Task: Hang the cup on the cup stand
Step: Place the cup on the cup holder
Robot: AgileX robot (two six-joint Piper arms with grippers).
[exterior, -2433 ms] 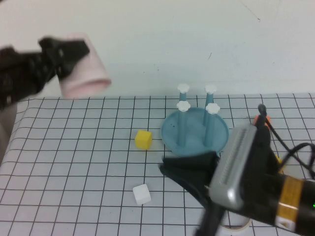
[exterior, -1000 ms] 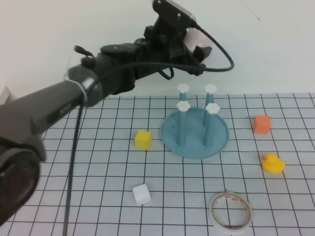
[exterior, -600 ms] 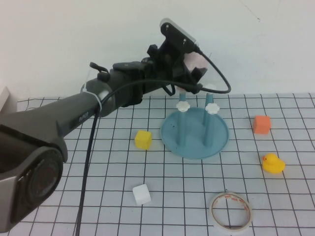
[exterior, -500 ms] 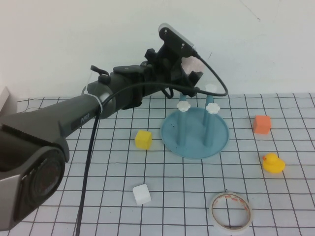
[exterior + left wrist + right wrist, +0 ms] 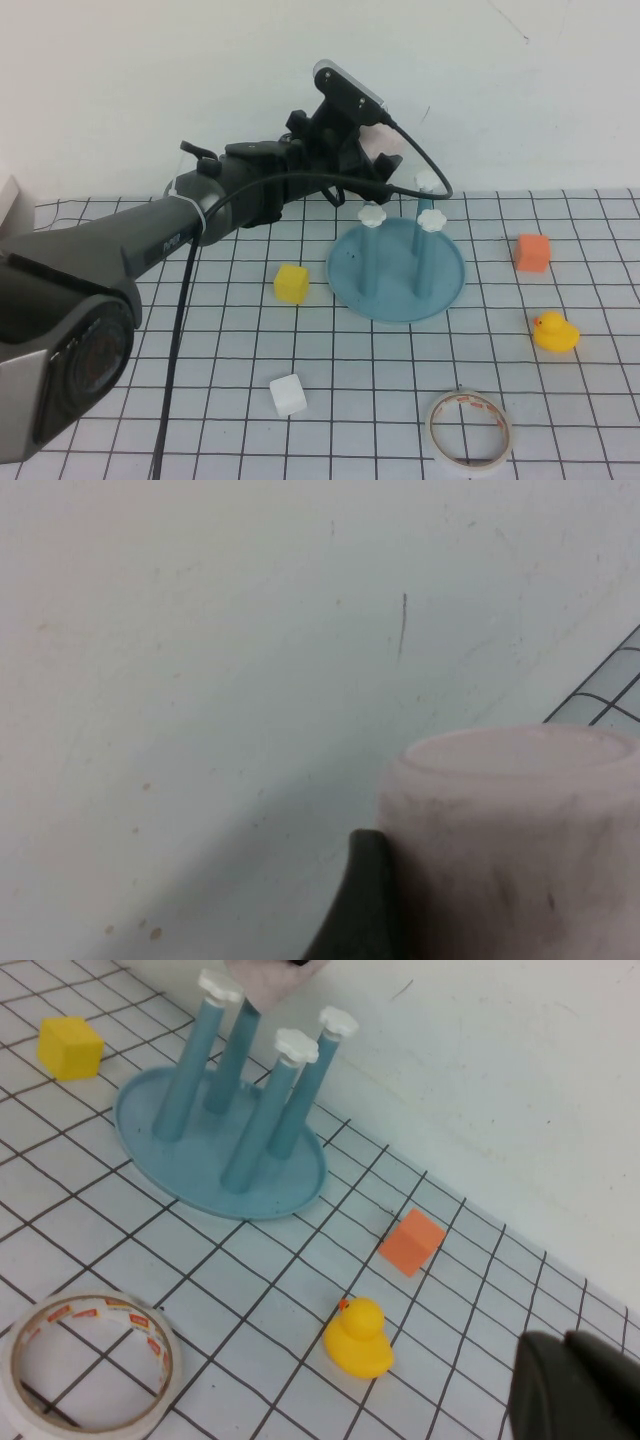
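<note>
Your left gripper [image 5: 383, 150] pinches the cup [image 5: 378, 143] upside down over the far post of the cup stand [image 5: 397, 285], toward the table's [image 5: 150, 400] back edge. If the rim catches the post's flower cap off-centre, you may tip the stand or drop the cup. Your right gripper [image 5: 575, 1395], pressed shut, sits near the table's right edge.

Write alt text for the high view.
The left gripper holds the pink cup over a rear post of the teal cup stand. Around it on the gridded table: yellow cube, white cube, orange cube, duck, tape roll.
</note>
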